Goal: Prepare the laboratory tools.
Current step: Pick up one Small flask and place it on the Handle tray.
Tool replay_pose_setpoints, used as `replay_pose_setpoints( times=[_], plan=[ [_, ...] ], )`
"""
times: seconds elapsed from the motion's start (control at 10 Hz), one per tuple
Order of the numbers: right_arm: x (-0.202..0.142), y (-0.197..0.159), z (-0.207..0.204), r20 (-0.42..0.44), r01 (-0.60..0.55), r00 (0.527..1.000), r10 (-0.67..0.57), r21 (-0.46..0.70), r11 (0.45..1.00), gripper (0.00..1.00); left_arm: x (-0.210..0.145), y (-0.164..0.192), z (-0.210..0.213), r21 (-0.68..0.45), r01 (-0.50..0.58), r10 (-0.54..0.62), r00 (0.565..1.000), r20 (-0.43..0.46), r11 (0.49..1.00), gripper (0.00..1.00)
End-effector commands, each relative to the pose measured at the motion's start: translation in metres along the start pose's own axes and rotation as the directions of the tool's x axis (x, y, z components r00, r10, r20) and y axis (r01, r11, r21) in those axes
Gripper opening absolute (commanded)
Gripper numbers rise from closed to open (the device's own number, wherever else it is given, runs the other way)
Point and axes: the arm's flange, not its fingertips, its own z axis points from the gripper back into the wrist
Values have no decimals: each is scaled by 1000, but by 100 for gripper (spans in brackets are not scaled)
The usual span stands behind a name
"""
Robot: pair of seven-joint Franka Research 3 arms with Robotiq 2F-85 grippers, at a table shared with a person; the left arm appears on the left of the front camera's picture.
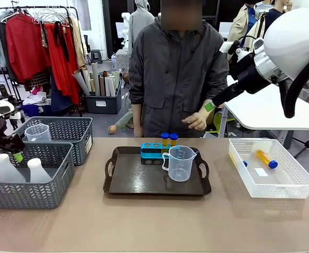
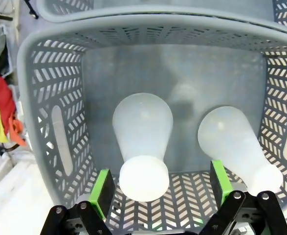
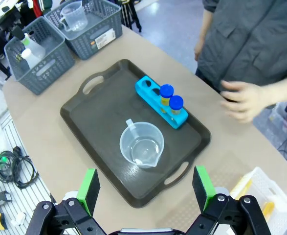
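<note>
Flask (image 2: 142,127) in the desk's (image 1: 154,221) left-edge basket (image 2: 50,122) lines up under my released left gripper (image 2: 162,190). Fetching step, I reckon: lower, clench its neck. Right gripper (image 3: 145,187) released too.

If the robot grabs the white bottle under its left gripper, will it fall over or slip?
It probably won't tip easily: the flask has a wide bottom and narrow neck. It looks like cloudy plastic, so likely light and not brittle. Its smooth round neck might slip a little in the open left gripper.
</note>
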Motion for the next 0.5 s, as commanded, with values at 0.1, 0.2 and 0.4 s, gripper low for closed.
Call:
replay_pose_setpoints(
  times=[0.1,0.2,0.4],
  plan=[
    [0,-1,0,19,-1,1000,0,17,1000,100,2,3,1,73,-36,38,999,-26,997,81],
    [0,-1,0,19,-1,1000,0,17,1000,100,2,4,2,78,-40,42,999,-27,996,62],
    [0,-1,0,19,-1,1000,0,17,1000,100,3,4,2,82,-40,41,999,-22,996,24]
  ],
)
